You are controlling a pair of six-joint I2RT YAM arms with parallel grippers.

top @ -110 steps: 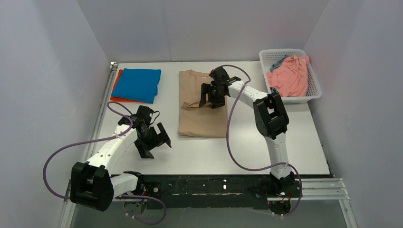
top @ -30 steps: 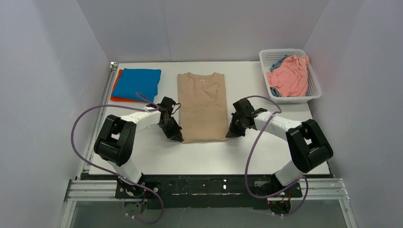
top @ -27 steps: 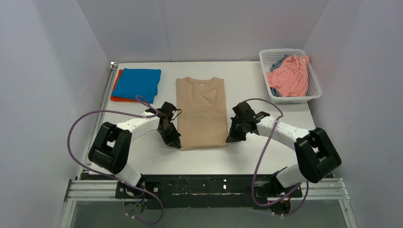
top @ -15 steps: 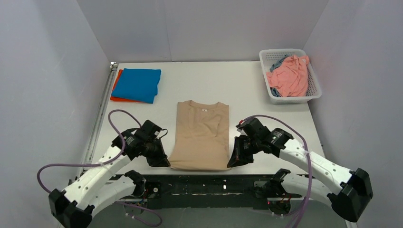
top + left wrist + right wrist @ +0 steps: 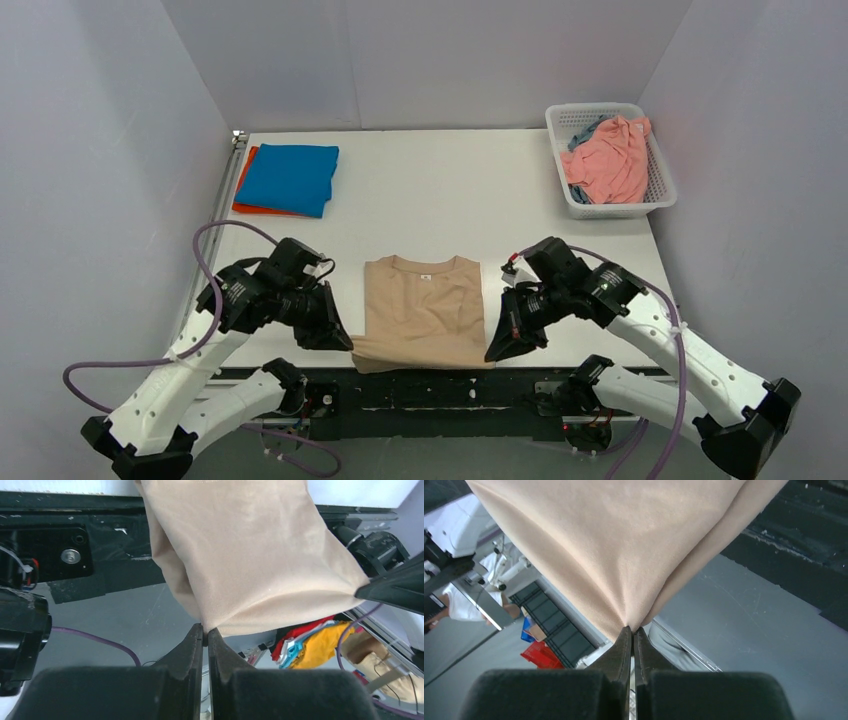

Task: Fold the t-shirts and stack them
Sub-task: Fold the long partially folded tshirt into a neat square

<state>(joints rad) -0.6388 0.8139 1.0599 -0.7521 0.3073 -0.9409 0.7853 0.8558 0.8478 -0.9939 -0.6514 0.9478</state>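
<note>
Change: beige shirt (image 5: 424, 312) dragged to the near edge of the table (image 5: 450, 190) (hem overhanging).
Grip: left gripper (image 5: 340, 343), right gripper (image 5: 497, 352) each clamp a hem corner.
Next: crosswise fold.

You have five shirts in view: one beige shirt (image 5: 425, 310), one blue shirt (image 5: 290, 177), one orange shirt (image 5: 242, 190), one pink shirt (image 5: 610, 160) and one grey-blue shirt (image 5: 583, 130). You have one basket (image 5: 612, 209), one surface (image 5: 440, 190) and two tools, the left tool (image 5: 345, 345) and the right tool (image 5: 493, 355).

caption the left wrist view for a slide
Left gripper shut on one corner of the beige t-shirt, cloth drawn taut.
</note>
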